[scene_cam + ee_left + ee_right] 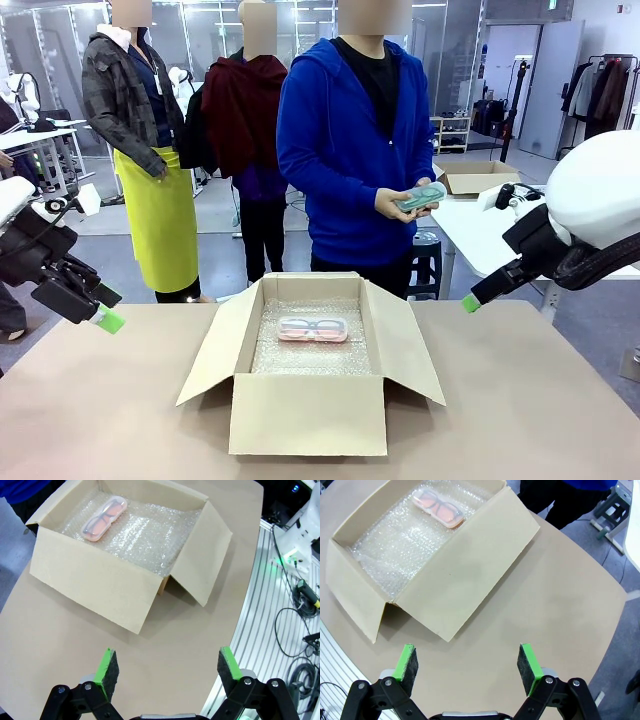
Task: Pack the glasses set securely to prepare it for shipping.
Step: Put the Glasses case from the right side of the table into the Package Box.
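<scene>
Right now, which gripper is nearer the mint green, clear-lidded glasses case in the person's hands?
Right. The right gripper is below-right of the mint green case; the left gripper is across the brown cardboard box.

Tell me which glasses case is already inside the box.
The pink case, lying on bubble wrap in the open cardboard box. The mint green case is off the table, held in the person's hands.

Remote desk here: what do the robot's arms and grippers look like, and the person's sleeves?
The left gripper and right gripper are black and two-fingered, with bolted linkages and bright green pads. The right arm has a rounded white shell. The person's sleeves are long and bright blue.
</scene>
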Robot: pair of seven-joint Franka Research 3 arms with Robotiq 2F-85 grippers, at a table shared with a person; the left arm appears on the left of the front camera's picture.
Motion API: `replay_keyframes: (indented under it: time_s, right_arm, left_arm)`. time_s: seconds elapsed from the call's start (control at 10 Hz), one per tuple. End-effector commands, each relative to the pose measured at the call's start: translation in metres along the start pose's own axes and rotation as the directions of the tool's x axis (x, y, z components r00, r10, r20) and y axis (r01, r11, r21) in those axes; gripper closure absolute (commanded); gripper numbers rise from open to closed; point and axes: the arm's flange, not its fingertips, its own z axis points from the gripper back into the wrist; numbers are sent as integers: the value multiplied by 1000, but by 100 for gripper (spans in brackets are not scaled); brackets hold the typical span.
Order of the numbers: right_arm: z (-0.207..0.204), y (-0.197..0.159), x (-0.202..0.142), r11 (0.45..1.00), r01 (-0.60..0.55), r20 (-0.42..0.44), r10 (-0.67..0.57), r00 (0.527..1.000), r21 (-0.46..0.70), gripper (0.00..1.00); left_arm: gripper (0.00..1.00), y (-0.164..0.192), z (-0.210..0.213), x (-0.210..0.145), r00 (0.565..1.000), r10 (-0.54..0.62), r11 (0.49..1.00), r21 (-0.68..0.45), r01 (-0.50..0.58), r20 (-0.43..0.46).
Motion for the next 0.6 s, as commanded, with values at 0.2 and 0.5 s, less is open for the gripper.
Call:
replay_keyframes:
  time_s: [0.2, 0.5]
  right_arm:
    - [0, 0, 0, 1000, -1, 1, 1, 1000, 0, 0]
    - [0, 0, 0, 1000, -1, 1, 1, 1000, 0, 0]
  left_arm:
    - [0, 1, 3, 0, 1000, -18, 1000, -21, 18, 14]
    - [0, 1, 3, 0, 1000, -18, 1000, -21, 18, 14]
